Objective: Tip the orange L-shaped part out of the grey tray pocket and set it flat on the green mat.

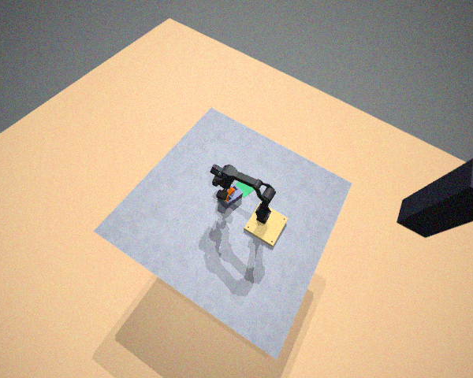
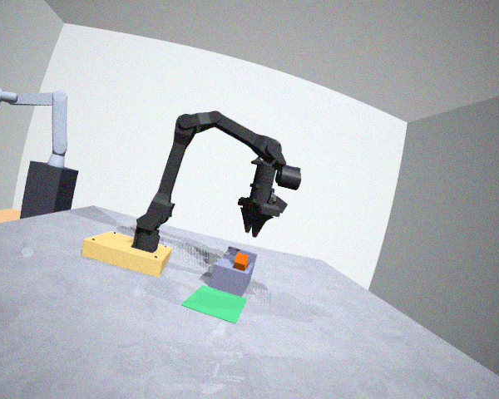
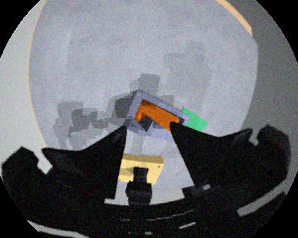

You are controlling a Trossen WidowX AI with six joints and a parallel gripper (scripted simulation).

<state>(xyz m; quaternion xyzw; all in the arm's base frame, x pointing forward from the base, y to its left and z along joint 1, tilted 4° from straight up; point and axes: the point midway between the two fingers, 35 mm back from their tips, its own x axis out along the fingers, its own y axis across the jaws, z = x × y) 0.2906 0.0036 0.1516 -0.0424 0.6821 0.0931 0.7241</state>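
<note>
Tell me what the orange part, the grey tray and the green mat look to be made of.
Orange part: likely hard plastic, matte, uniform colour, crisp square edges, no shine.
Grey tray: a hollow, open-topped bin, plastic or painted metal; flat dull faces with sharp corners leave it open.
Green mat: a thin flat sheet, perhaps rubber or foam; it lies flush on the table with no gloss and hardly any visible thickness.

Grey mottled table top [image 2: 91,335], square, set over a wide orange-tan floor [image 1: 65,171]. Dark grey ground [image 1: 351,49] beyond the floor's far edges. Behind the table top, a bright white wall panel [image 2: 206,107], flanked by plain grey walls [image 2: 452,214] to either side. Off the table top's corner, a dark box pedestal [image 2: 47,189] carrying a pale grey jointed mount [image 2: 60,124]. Soft shadows across the table top; a square shadow [image 1: 180,337] on the floor beside it.
</note>
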